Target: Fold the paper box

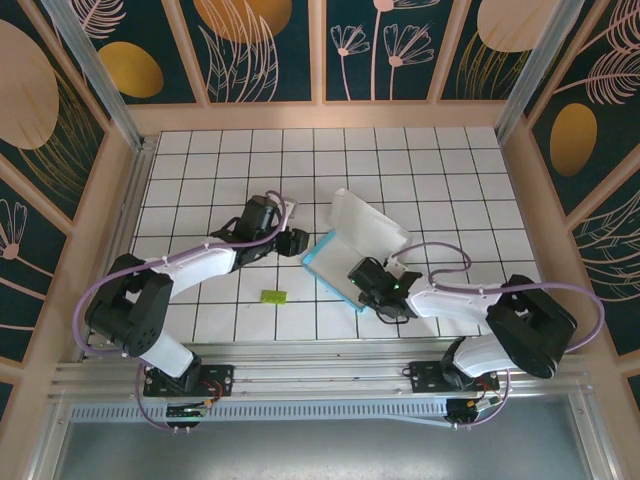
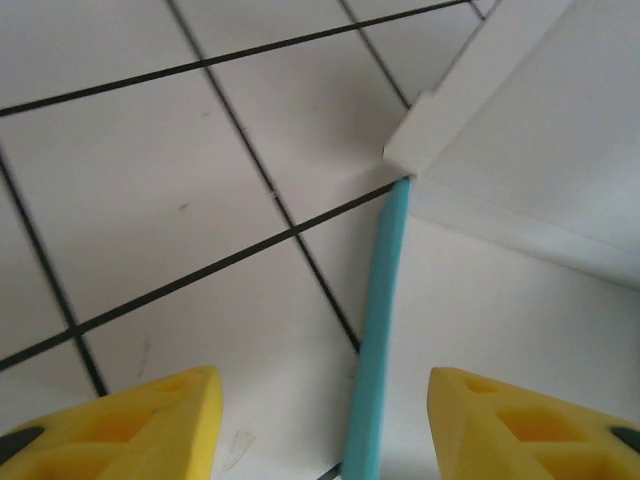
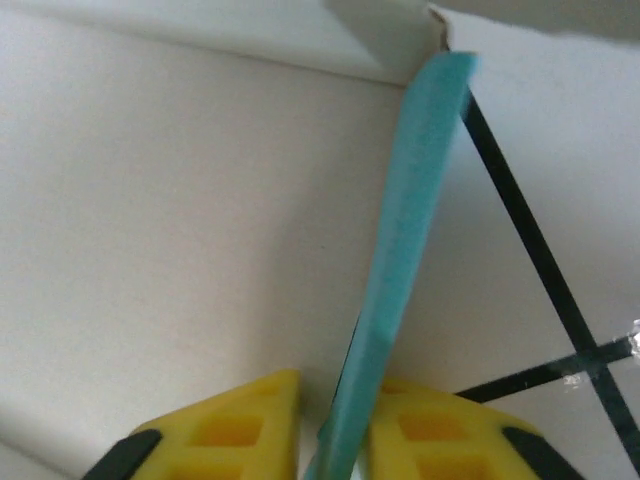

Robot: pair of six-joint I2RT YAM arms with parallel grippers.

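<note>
The paper box (image 1: pixel 368 226) lies mid-table, its white inside up, with one white panel raised and tilted and a teal side wall (image 1: pixel 328 272) standing along its near-left edge. My left gripper (image 1: pixel 296 243) is at the box's left side. In the left wrist view the left gripper (image 2: pixel 325 400) is open, its yellow fingers (image 2: pixel 150 420) straddling the upright teal wall (image 2: pixel 378 320) without touching it. My right gripper (image 1: pixel 364 282) is at the box's near corner. Seen from the right wrist, the right gripper (image 3: pixel 335 420) is shut on the teal wall (image 3: pixel 405 240), white card (image 3: pixel 180 220) to its left.
A small yellow-green scrap (image 1: pixel 272 296) lies on the white tiled table (image 1: pixel 200 180) in front of the left gripper. Wooden side walls (image 1: pixel 90 250) and patterned panels enclose the table. An aluminium rail (image 1: pixel 320 375) runs along the near edge by the arm bases.
</note>
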